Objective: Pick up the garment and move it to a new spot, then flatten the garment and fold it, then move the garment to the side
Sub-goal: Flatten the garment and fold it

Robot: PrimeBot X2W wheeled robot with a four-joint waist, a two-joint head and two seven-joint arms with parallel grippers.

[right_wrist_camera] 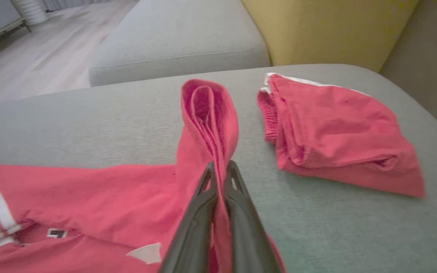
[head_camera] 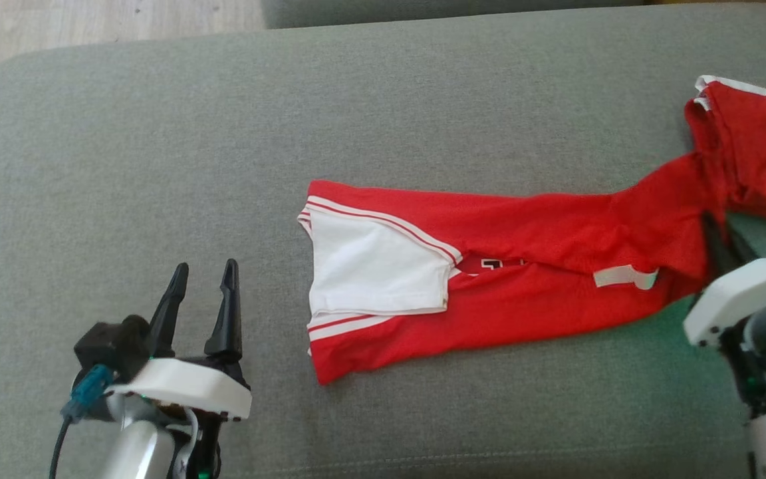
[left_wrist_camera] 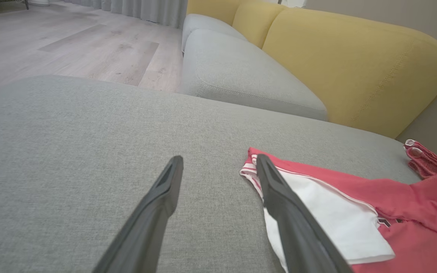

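The red garment [head_camera: 542,233] lies stretched across the grey sofa cushion [head_camera: 157,133], its white panel [head_camera: 370,266] at the left end and its right end lifted, with a separate folded red garment near the cushion's edge. The right pincer [right_wrist_camera: 221,165] is clamped on the raised right end of the stretched garment, beside the folded one. The left pincer [head_camera: 206,266] hangs over bare cushion just left of the white panel, with its fingers apart and holding nothing. Beyond are a yellow backrest [left_wrist_camera: 355,64] and wood floor [left_wrist_camera: 70,41]
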